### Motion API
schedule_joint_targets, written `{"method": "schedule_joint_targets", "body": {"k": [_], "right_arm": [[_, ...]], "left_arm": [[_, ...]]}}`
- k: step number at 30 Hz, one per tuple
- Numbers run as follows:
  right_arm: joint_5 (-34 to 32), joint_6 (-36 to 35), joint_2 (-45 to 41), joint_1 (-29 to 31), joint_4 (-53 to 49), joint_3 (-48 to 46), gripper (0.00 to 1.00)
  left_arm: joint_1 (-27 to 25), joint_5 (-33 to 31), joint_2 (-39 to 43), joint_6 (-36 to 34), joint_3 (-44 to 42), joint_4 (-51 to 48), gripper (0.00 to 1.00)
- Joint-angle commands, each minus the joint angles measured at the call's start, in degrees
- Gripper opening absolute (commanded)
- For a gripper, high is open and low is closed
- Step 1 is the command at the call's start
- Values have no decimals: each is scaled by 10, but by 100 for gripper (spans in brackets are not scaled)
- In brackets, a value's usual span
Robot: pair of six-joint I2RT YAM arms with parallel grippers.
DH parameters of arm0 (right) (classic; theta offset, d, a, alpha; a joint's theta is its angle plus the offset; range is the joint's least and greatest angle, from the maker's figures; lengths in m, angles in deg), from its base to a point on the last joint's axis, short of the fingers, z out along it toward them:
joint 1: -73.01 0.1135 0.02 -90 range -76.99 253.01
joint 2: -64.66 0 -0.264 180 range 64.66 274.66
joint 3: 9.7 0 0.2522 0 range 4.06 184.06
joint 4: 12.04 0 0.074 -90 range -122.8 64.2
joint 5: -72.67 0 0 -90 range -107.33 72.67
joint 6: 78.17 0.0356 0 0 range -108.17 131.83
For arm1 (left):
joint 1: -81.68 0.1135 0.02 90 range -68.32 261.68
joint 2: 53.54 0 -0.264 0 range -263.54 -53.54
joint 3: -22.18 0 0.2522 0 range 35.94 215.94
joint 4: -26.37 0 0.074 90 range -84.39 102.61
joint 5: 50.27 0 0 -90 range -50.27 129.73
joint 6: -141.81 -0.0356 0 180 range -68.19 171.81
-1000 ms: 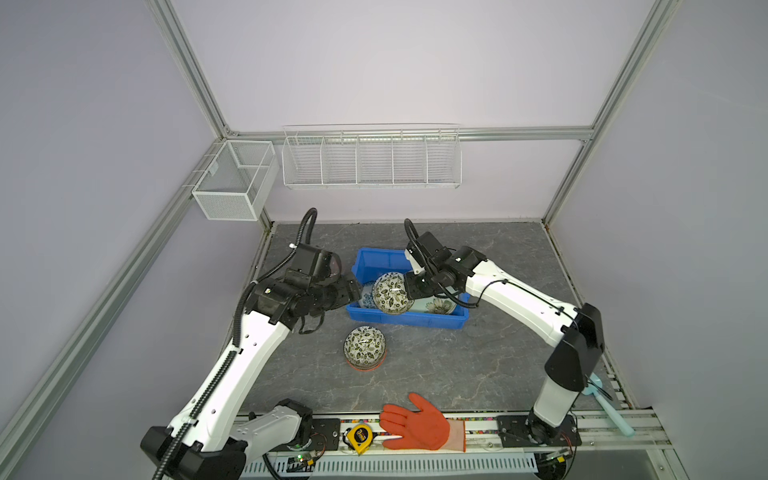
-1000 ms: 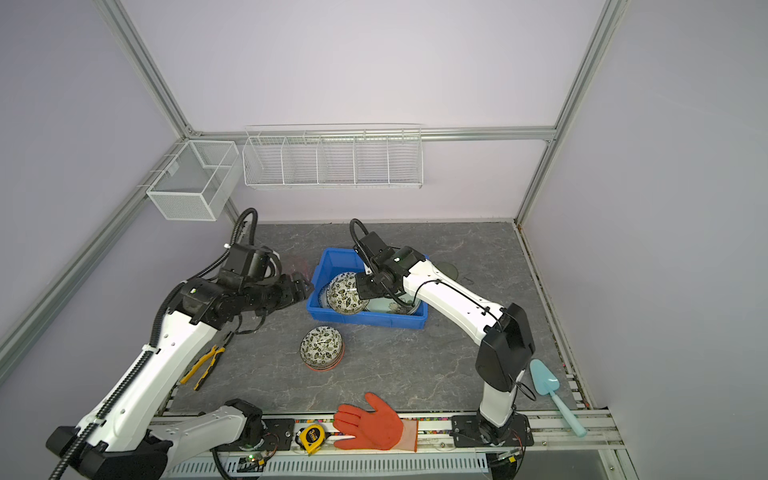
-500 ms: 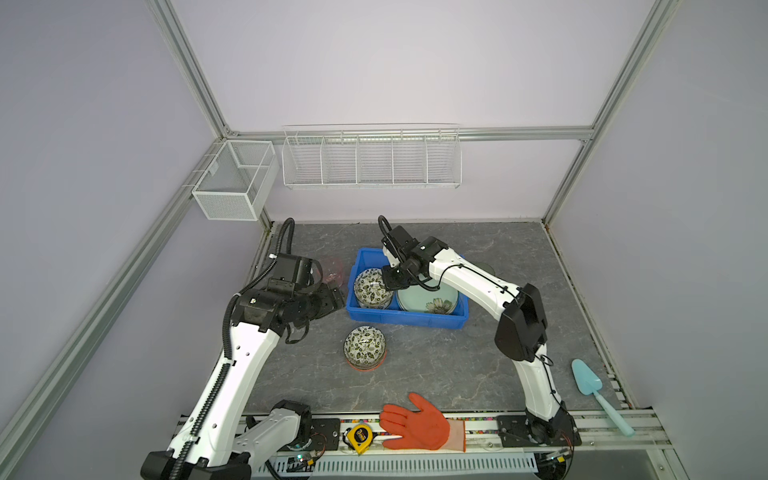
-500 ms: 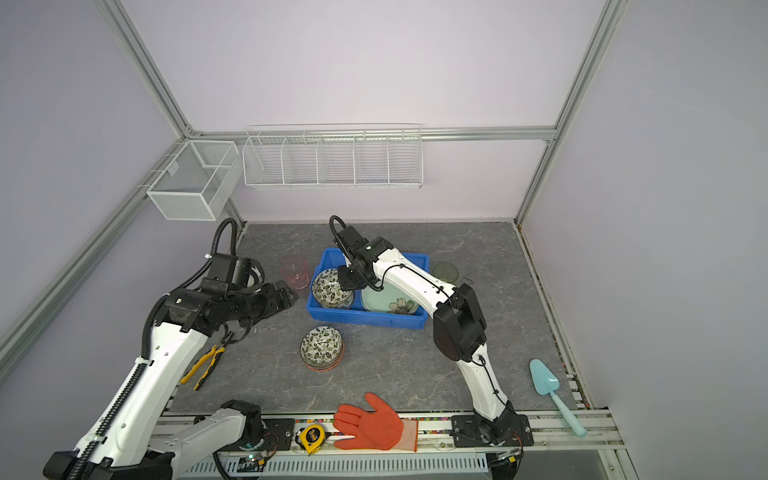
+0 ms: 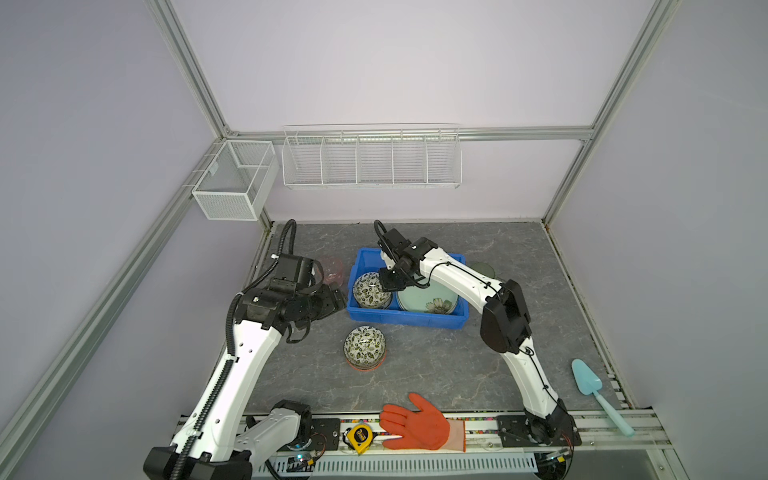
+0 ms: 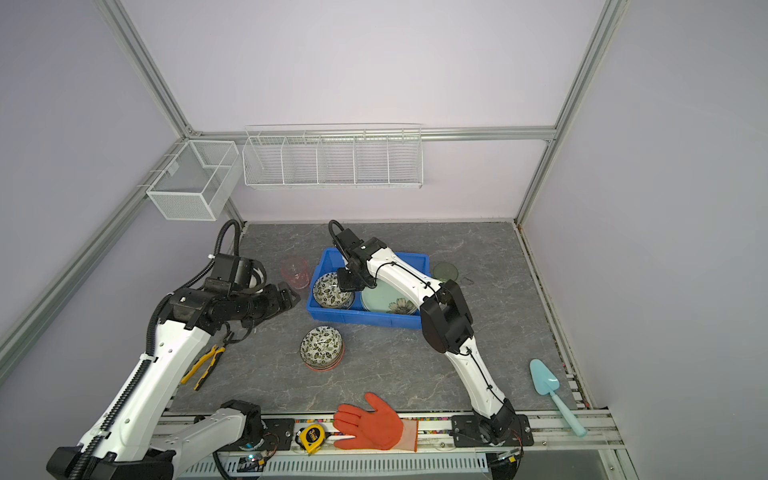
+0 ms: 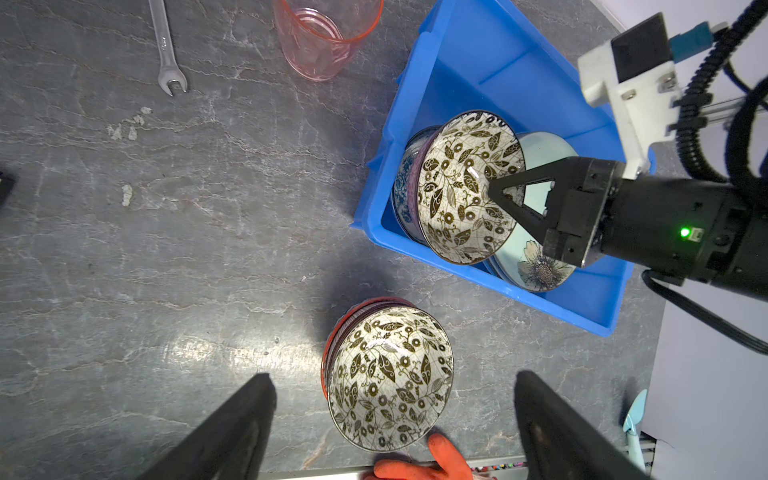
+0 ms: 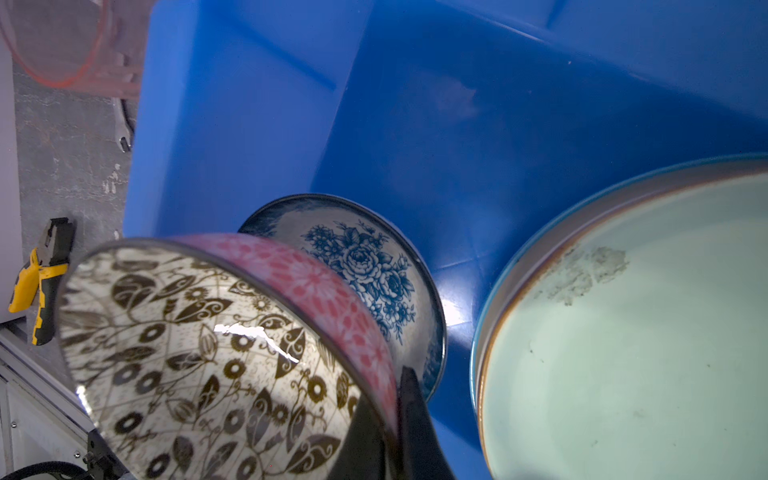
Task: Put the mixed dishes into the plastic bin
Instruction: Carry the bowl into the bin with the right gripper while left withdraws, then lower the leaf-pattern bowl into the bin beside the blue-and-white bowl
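White arm [image 5: 457, 277] bent over bin [image 5: 407, 322], R end effector [image 7: 492, 191] pinching leaf bowl [image 7: 451, 203]; L end effector [image 7: 392, 376] wide, empty.

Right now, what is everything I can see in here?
Bin: one, blue, mid-table.
Leaf bowl: one, cream-brown, tilted in bin.
Floral bowl: one, blue, in bin.
Plate stack: one, mint top, in bin.
Bowl stack: one, leaf-print top, before bin.
Pink cup: one, left of bin.
Green cup: one, right of bin.
Glove: one, orange, front rail.
Tape measure: one, yellow, beside glove.
Scoop: one, teal, right edge.
Pliers: one, yellow-black, by left arm.
Wrench: one, silver, near pink cup.
Wire baskets: two, white, on walls.
Left gripper: black, open, left of bin.
Right gripper: black, shut on leaf bowl.
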Motion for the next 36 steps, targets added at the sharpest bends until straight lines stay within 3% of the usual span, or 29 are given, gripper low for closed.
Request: {"method": "schedule_joint_targets", "body": {"k": [1,36], "right_arm": [[20,-3,10,-3,3,17,7],[13,5,29,-2,21,-6,11]], "left_arm": [[5,6,-2,-12,-9,0,90],[6,18,3,-5,-32,11,90]]}}
